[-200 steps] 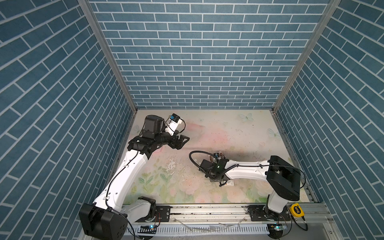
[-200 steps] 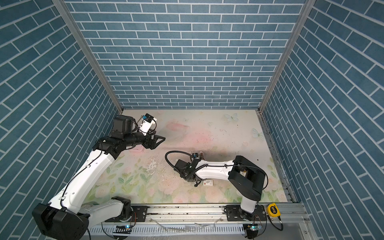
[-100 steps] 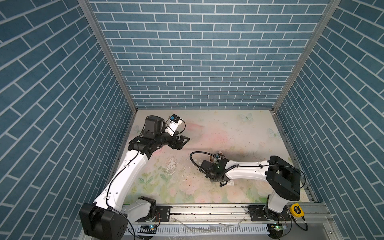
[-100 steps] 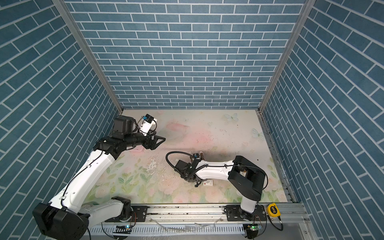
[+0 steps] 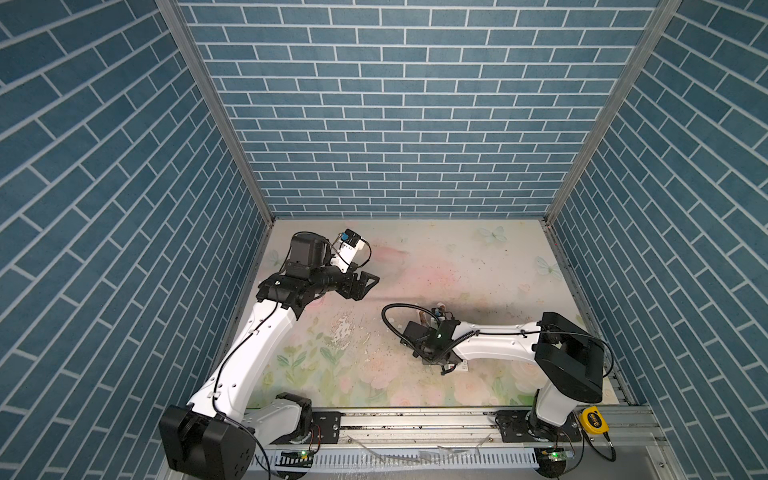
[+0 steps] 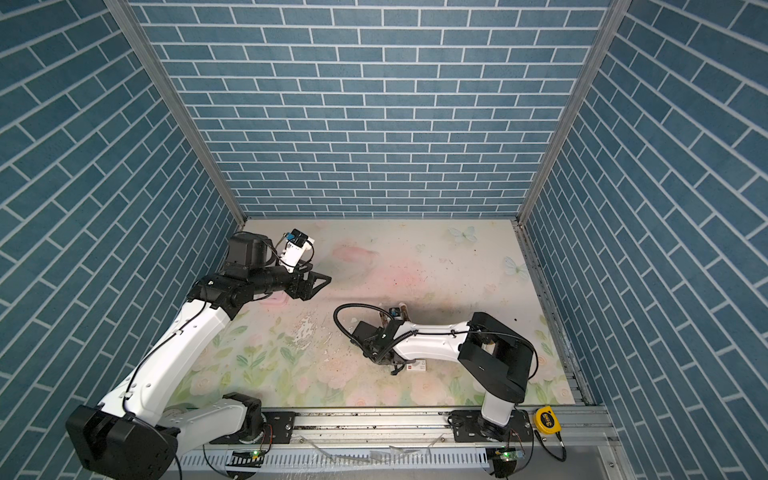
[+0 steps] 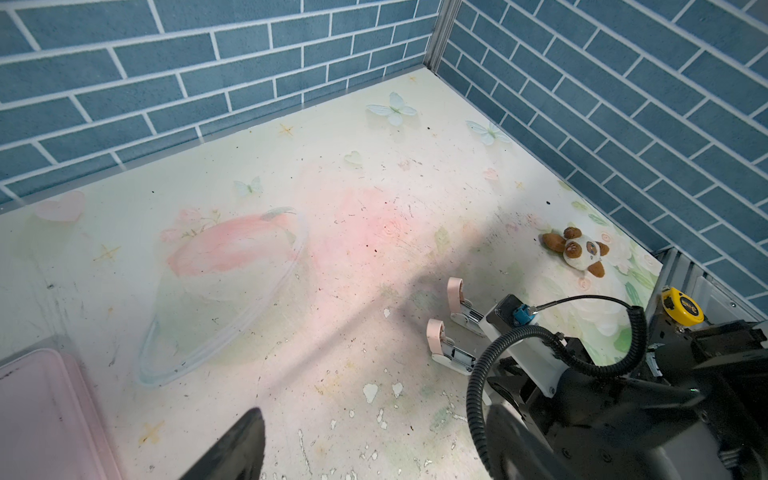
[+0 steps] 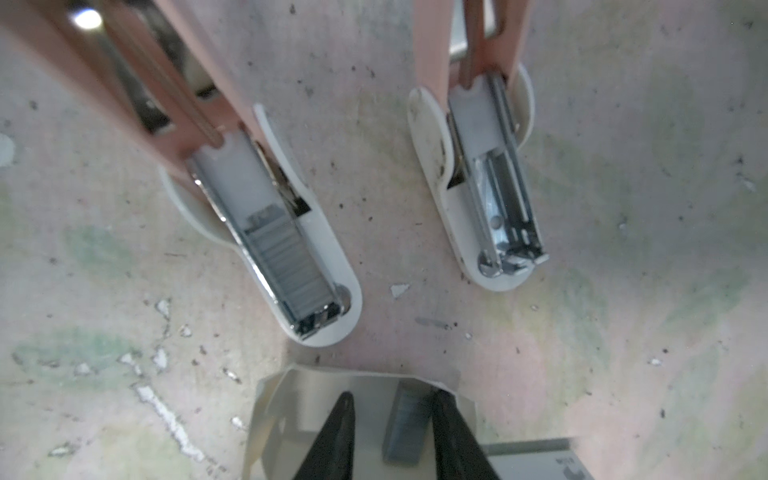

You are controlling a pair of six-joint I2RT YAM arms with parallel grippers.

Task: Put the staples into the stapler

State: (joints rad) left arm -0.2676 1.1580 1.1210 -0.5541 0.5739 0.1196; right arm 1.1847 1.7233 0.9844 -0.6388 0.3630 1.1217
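Operator: Where did the staples (image 8: 408,428) sit, and did the right gripper (image 8: 392,401) have them?

Trainer: One grey strip lay in the white card tray (image 8: 291,399), just short of the two opened staplers. In both top views that spot was right of centre in the lower half, hidden under the wrist. The jaws stood parted astride the strip, one finger close against it and the other apart from it. Nothing was clenched yet.

Operator: How should I have closed?

Trainer: I'd have centred first, so both fingers met the long sides together. A one-sided push would likely have skated the strip across the card. I'd also have squeezed gently, since I judged such strips break easily.

Operator: Which stapler?

Trainer: The filled stapler (image 8: 291,266) already showed a strip in its channel. The bare stapler (image 8: 494,208) looked empty, so I'd have chosen that one, carrying the strip level and lined up along the channel.

Operator: And the left gripper (image 5: 368,286)?

Trainer: It hung left of centre in the top views, jaws released, holding nothing, well apart.
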